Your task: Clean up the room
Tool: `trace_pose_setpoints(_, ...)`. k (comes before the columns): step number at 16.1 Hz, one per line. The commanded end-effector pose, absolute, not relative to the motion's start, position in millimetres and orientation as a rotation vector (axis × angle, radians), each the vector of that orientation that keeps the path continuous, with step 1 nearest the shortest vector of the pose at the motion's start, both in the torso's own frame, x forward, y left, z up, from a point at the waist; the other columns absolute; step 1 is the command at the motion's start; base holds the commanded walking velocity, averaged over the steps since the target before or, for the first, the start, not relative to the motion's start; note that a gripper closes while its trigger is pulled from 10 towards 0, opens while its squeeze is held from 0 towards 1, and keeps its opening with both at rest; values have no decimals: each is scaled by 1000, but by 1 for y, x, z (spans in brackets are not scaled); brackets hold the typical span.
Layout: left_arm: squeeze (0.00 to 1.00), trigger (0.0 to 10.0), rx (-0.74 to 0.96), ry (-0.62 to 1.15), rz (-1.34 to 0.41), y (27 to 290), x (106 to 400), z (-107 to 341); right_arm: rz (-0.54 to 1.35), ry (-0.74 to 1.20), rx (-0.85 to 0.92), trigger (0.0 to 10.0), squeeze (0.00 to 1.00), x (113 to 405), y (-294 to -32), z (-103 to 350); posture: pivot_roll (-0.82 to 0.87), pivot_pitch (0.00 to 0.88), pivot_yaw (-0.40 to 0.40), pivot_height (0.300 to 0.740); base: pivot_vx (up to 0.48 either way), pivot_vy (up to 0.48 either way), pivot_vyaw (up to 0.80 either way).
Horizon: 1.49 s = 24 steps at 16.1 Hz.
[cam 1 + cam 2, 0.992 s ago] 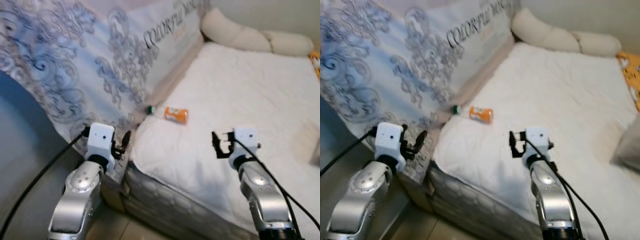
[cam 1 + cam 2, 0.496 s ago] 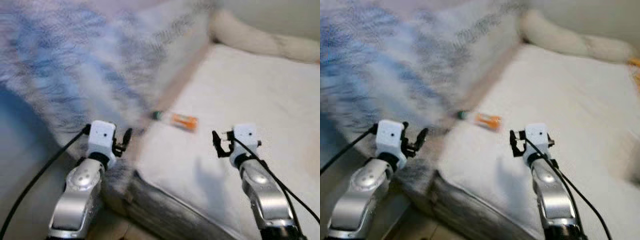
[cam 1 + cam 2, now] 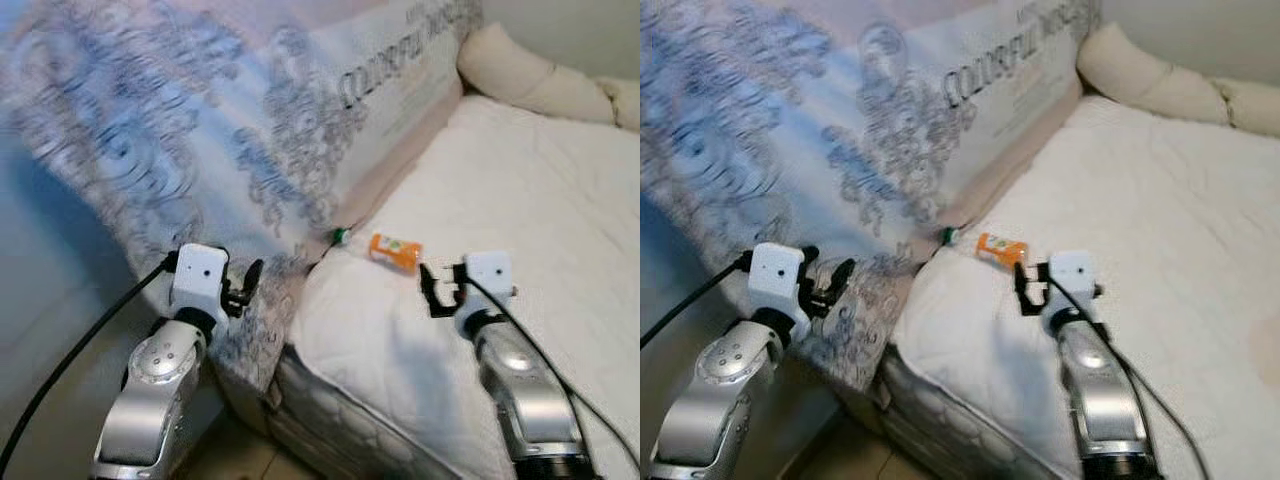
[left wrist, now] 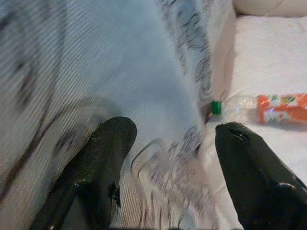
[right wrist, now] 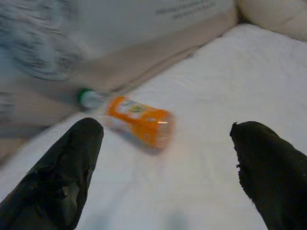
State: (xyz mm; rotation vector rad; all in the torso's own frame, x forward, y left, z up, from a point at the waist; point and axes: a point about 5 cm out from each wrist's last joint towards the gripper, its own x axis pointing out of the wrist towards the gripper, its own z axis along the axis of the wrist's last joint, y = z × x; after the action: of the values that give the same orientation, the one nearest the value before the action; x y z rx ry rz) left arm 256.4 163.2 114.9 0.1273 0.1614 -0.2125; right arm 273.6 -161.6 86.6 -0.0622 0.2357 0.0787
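Note:
A plastic bottle with an orange label and green cap [image 3: 385, 248] [image 5: 134, 120] lies on its side on the white bed cover [image 3: 520, 200], close to the patterned mattress edge. My right gripper [image 3: 432, 290] hovers open just short of the bottle, a little toward me from it. My left gripper [image 3: 250, 285] is open over the blue-grey patterned mattress [image 3: 200, 130] at the bed's near left corner; the left wrist view has the bottle [image 4: 268, 108] off beyond its fingers.
A long cream bolster pillow [image 3: 530, 75] lies along the head of the bed. The patterned mattress leans up against the wall on the left. A strip of tan floor [image 3: 240, 455] runs below the bed's front corner.
The camera has shifted, so the whole scene sits further right and the bottle now looks closer to my right gripper. Both grippers stay open and have moved along with the camera.

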Motion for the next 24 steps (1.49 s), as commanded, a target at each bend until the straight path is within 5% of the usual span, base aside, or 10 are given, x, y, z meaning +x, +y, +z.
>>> trace_pose_setpoints(1, 0, 10000, 143, 155, -216, 163, 256, 118, 96, 213, -54, 10000, 0, 275, -160, 93, -62, 0, -16, 740, 0, 0, 0)
trace_pose_setpoints(18, 0, 10000, 173, 197, -248, 157, 254, 114, 84, 250, -21, 10000, 0, 273, -164, 90, -61, 0, -21, 740, 0, 0, 0)
trace_pose_setpoints(19, 0, 10000, 165, 199, -261, 156, 253, 114, 87, 251, -4, 10000, 961, 271, -165, 89, -57, 0, -31, 740, 0, 0, 0)
trace_pose_setpoints(22, 0, 10000, 143, 199, -297, 153, 250, 117, 65, 267, -18, 10000, 1000, 272, -170, 84, -61, 0, -22, 740, 0, 0, 0)
trace_pose_setpoints(24, 0, 10000, 156, 208, -399, 142, 249, 118, 58, 303, -67, 10000, 1000, 297, -176, 76, -79, 0, 21, 740, 0, 0, 0)
